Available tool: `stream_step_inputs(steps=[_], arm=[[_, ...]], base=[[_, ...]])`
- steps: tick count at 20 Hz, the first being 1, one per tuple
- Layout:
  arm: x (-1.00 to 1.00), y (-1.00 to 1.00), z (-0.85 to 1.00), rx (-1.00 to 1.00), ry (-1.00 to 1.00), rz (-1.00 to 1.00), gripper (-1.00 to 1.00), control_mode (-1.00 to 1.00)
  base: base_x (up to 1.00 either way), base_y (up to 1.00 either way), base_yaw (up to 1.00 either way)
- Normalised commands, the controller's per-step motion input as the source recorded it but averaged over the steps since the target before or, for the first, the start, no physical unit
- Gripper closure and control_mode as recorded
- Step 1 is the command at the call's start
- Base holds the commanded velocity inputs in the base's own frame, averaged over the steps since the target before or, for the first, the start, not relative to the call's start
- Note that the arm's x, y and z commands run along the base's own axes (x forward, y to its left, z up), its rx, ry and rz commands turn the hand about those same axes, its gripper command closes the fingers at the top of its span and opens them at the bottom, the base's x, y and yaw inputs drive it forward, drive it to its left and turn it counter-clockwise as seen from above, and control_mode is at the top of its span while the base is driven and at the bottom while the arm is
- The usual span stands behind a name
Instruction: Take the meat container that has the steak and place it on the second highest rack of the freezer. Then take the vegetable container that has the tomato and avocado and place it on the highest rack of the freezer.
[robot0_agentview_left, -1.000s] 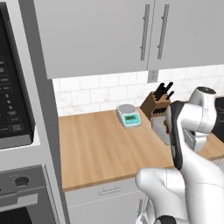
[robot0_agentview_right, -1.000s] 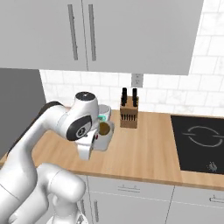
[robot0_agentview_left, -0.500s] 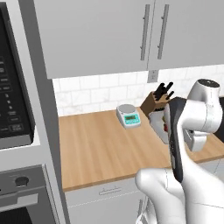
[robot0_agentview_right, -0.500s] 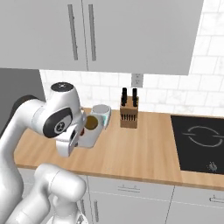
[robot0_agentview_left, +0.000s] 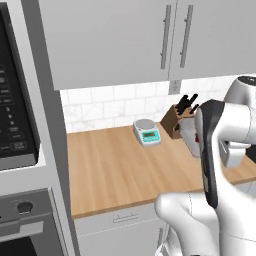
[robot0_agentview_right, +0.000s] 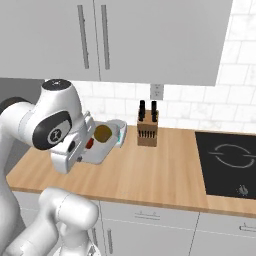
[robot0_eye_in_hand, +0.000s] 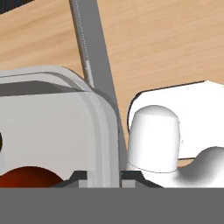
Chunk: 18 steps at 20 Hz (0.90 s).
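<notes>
the vegetable container, a pale open box with the olive-brown avocado and the red tomato inside, is held up in the air by the claw, above the wooden counter and close against the robot's own arm. in the hand view the claw is nearly closed and pinches the container's wall between its two tips; the tomato lies just beside the tips, inside the box. behind the claw and the box, further from the robot, stand a knife block and a small kitchen scale, both resting on the counter. the freezer and its racks are not seen from here, so i cannot tell from these pictures whether the steak container is already on the second highest rack. i judge that the second part of the task is in progress: the vegetable box is picked up, but it is not yet carried to the freezer and placed on the highest rack.
</notes>
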Motion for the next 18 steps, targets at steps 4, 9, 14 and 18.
stream_step_inputs(steps=[4, 9, 14, 18], arm=[[-0.09, 0.03, 0.05, 0.00, 0.00, 0.00, 1.00, -1.00], [-0.06, 0.13, 0.00, 0.00, 0.00, 0.00, 1.00, -1.00], [-0.03, 0.15, 0.00, 0.00, 0.00, 0.00, 1.00, -1.00], [0.00, 0.10, 0.11, 0.00, 0.00, 0.00, 1.00, -1.00]], base=[[0.00, 0.00, 0.00], [0.00, 0.00, 0.00], [0.00, 0.00, 0.00], [0.00, 0.00, 0.00]])
